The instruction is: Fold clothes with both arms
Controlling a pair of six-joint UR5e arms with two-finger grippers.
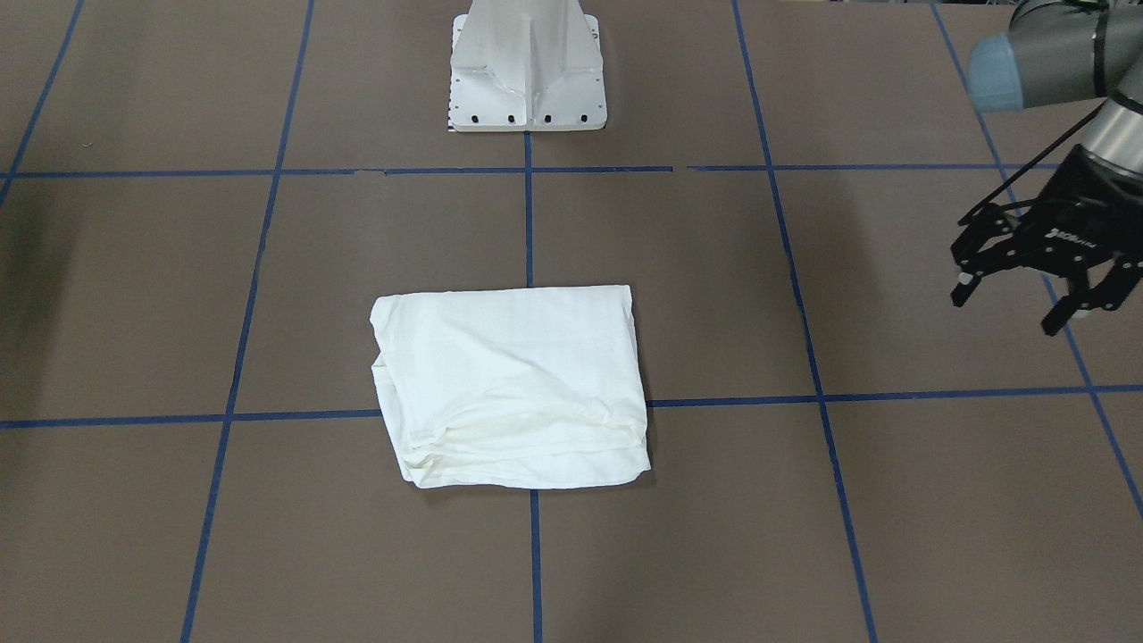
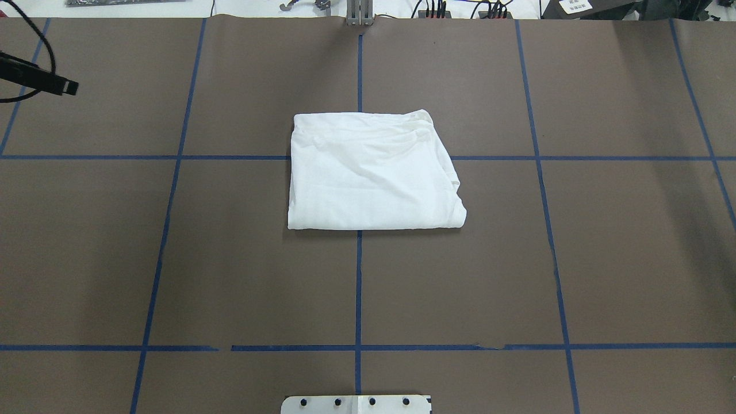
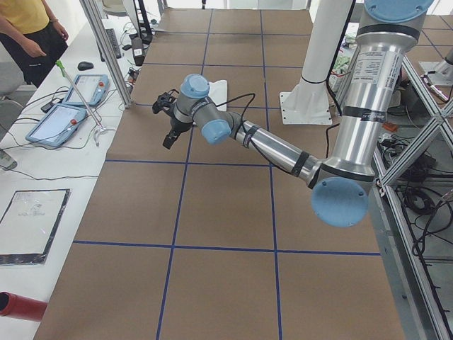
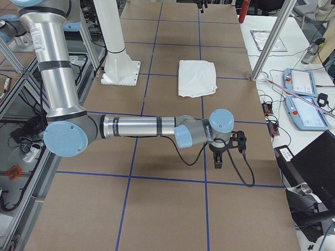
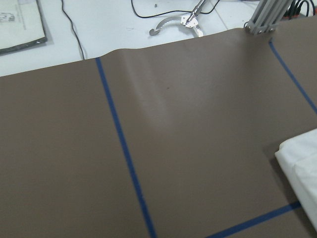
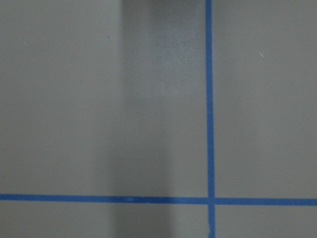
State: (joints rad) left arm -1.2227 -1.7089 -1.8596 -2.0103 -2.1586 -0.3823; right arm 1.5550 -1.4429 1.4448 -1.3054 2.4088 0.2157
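Note:
The white T-shirt (image 1: 513, 388) lies folded into a compact rectangle at the middle of the brown table (image 1: 938, 500); its print, collar and label are hidden. It also shows in the overhead view (image 2: 371, 172), the exterior right view (image 4: 196, 77) and at the right edge of the left wrist view (image 5: 302, 168). My left gripper (image 1: 1009, 308) hangs open and empty above the table, well off to the shirt's side. My right gripper (image 4: 220, 162) hovers over bare table far from the shirt; I cannot tell whether it is open or shut.
Blue tape lines (image 2: 358, 287) grid the table. The white pedestal base (image 1: 527, 71) stands at the robot's edge. Teach pendants (image 3: 74, 88) and cables lie on the operators' bench, where a person (image 3: 28, 28) stands. An aluminium post (image 4: 267, 47) rises at the far edge.

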